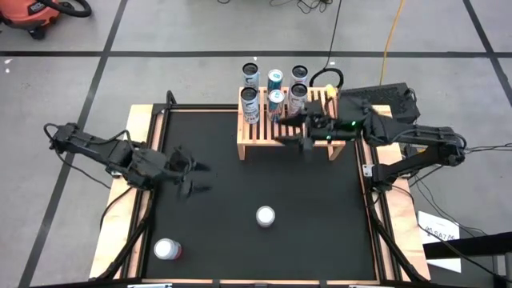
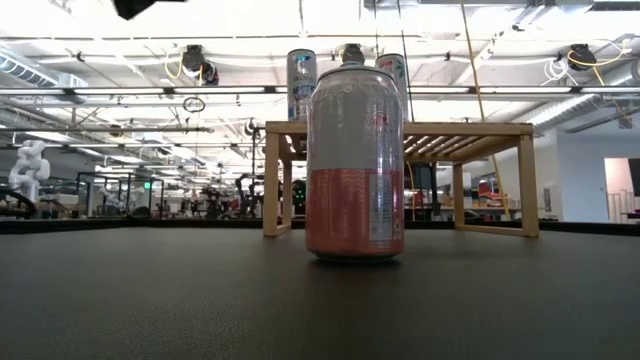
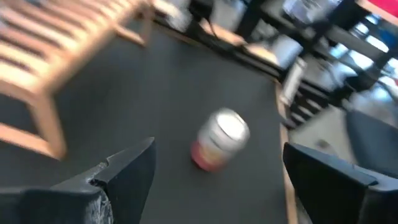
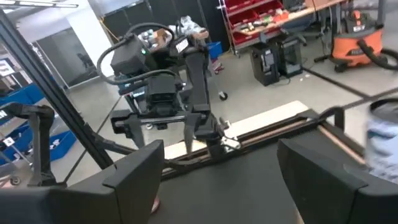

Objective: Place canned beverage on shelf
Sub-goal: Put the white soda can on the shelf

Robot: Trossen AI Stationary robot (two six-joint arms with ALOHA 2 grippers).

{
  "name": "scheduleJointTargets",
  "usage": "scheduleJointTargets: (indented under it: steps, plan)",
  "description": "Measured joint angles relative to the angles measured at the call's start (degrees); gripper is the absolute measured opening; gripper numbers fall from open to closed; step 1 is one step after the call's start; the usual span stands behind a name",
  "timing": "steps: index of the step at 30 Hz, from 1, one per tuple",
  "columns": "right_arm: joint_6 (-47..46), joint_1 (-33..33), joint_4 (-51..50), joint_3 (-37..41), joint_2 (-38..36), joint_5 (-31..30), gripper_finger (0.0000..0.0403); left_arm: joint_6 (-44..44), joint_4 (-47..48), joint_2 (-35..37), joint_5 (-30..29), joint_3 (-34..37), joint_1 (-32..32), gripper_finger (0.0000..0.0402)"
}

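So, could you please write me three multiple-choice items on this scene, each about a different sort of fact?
1. Where is the right end effector?
A. Over the shelf
B. Over the mat's front left corner
C. Off the table

2. How many cans stand on the mat?
A. One
B. Two
C. Four

3. What state is the left end effector in?
A. Shut on a can
B. Shut, empty
C. Open, empty

Answers:
1 A: the right end effector hangs above the shelf.
2 B: only the centre can and the corner can stand on the mat.
3 C: the left end effector has its fingers spread wide with nothing between them.
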State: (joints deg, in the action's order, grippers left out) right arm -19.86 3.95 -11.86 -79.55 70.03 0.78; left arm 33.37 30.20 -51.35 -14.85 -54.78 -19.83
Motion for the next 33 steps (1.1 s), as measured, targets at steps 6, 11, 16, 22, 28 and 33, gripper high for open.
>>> scheduleJointTargets:
  steps: [6, 11, 16, 22, 28, 33]
  plan:
    - [-3.9, -6.77, -0.07, 0.0, 3.7, -6.03, 0.0302, 7.24, 1.4, -0.18, 5.82, 0.0, -10.04, 0.035]
    - [-7.32, -12.43, -0.76, 0.0, 6.5, -10.39, 0.0302, 14.67, 4.82, -1.73, 6.5, 0.0, -19.23, 0.035]
    - [-10.1, -18.31, -1.01, 0.0, 8.66, -17.18, 0.0302, 24.63, 10.39, -4.91, 8.72, 0.0, -29.3, 0.035]
    - [-12.57, -24.13, -0.93, 0.0, 10.96, -26.29, 0.0302, 35.57, 15.24, -10.56, 9.26, 0.0, -38.63, 0.035]
    - [-15.27, -27.12, -0.79, 0.0, 13.91, -30.85, 0.0302, 36.96, 15.87, -15.5, 9.24, 0.02, -41.91, 0.035]
    - [-17.44, -27.59, 0.09, 0.0, 16.26, -30.96, 0.0302, 36.98, 17.24, -18.62, 9.24, 0.02, -42.94, 0.035]
